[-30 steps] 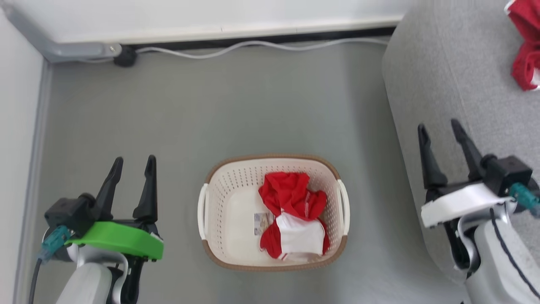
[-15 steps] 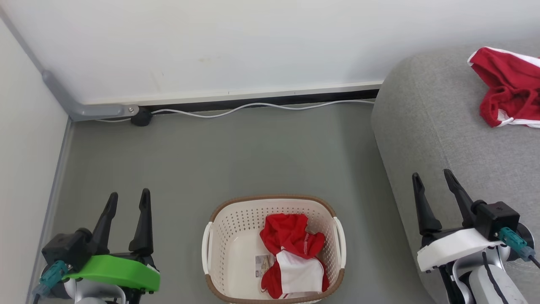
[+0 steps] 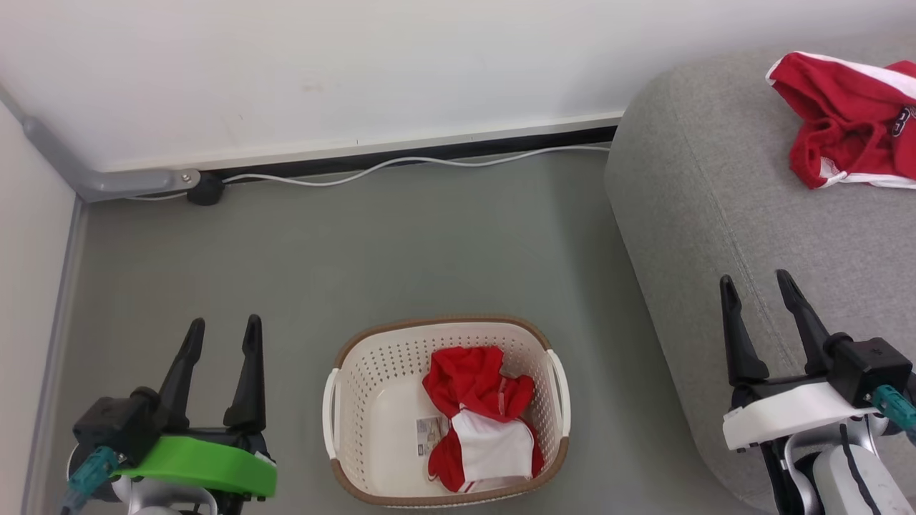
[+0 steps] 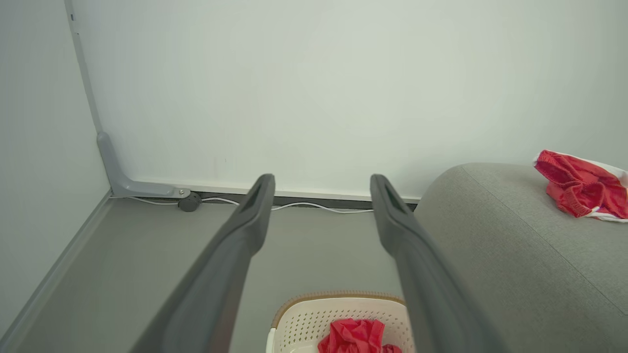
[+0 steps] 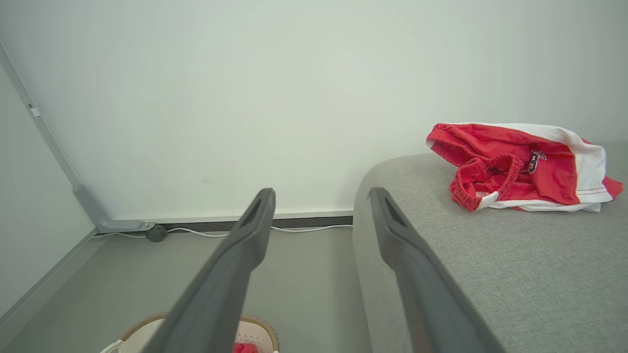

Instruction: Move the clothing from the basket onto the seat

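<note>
Your head camera has swung since half a second ago, so the whole scene sits shifted in the head view, yet nothing has moved against the floor [image 3: 358, 243]: the basket [image 3: 436, 321] stands where it stood, between your arms, near the seat [image 3: 715, 214] but apart from it. Both grippers are unchanged: your left gripper [image 3: 223, 322] holds its two fingers apart with nothing between them, high over the floor, and your right gripper [image 3: 756, 277] is likewise spread and empty, above the seat's near edge. Count two pieces of clothing: one crumpled garment [image 3: 476, 415] lies in the basket's right half, beside the paper sticker [image 3: 429, 435] on its bottom; the other garment [image 3: 844, 121] lies on the seat, well apart from the basket. You also have one basket, one seat and one white cable [image 3: 401, 162] along the foot of the wall [image 3: 429, 64].
</note>
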Motion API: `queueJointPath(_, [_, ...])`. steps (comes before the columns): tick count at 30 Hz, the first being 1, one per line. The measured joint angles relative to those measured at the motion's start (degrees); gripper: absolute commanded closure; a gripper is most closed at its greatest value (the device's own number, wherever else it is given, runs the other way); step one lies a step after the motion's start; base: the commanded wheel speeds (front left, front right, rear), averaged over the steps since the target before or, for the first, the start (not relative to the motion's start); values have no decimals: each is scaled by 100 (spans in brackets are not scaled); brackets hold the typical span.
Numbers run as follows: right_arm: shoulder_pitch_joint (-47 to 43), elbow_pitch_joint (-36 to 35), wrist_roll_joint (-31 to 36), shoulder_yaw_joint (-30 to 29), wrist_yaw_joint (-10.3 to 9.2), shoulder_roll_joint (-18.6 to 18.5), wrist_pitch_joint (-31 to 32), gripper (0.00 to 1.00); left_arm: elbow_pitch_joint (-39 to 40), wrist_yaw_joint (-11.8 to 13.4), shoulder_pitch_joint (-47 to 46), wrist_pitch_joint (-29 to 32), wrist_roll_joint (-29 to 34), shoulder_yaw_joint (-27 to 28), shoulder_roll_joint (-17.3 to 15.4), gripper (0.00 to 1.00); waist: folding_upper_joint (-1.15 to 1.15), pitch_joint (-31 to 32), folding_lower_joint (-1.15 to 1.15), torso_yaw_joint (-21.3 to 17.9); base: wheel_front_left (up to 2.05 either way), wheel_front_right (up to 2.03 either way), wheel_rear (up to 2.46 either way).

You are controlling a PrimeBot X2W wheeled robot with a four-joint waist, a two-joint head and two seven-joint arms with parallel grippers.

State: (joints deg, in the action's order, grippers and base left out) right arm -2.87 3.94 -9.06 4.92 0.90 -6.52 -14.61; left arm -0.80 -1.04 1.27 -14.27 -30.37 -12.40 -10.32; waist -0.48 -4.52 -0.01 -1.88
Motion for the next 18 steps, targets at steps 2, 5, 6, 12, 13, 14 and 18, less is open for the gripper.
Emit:
queueJointPath(2, [1, -69, 0, -23, -1, -3, 0, 0, 20, -42, 0, 0, 33, -78, -3, 0, 0, -90, 0, -23, 0, 0, 0])
queueJointPath(5, [14, -203, 10, -26, -3, -2, 0, 0, 89, -76, -5, 0, 44, -192, -4, 0, 0, -244, 0, -61, 0, 0, 0])
queueJointPath(6, [27, -253, 18, -26, -4, -1, 0, 0, 124, -105, -9, 0, 58, -227, -4, 0, 0, -301, 0, -75, 0, 0, 0])
queueJointPath(12, [331, -569, 92, -18, -5, 11, 0, 0, 202, -198, -263, 13, 234, -465, -2, 0, 0, -702, 0, -175, 0, 0, 0])
queueJointPath(13, [388, -609, 122, -13, -4, 14, 0, 0, 205, -199, -323, 38, 264, -495, -1, 0, 0, -776, 0, -194, 0, 0, 0])
queueJointPath(14, [441, -646, 149, -1, -4, 16, 0, 0, 200, -200, -378, 77, 288, -533, -5, 0, 0, -849, 0, -214, 0, 0, 0])
queueJointPath(18, [691, -835, 214, 79, 1, 62, 0, 0, 159, -249, -519, 260, 374, -697, -16, 0, 0, -1153, 0, -300, 0, 0, 0])
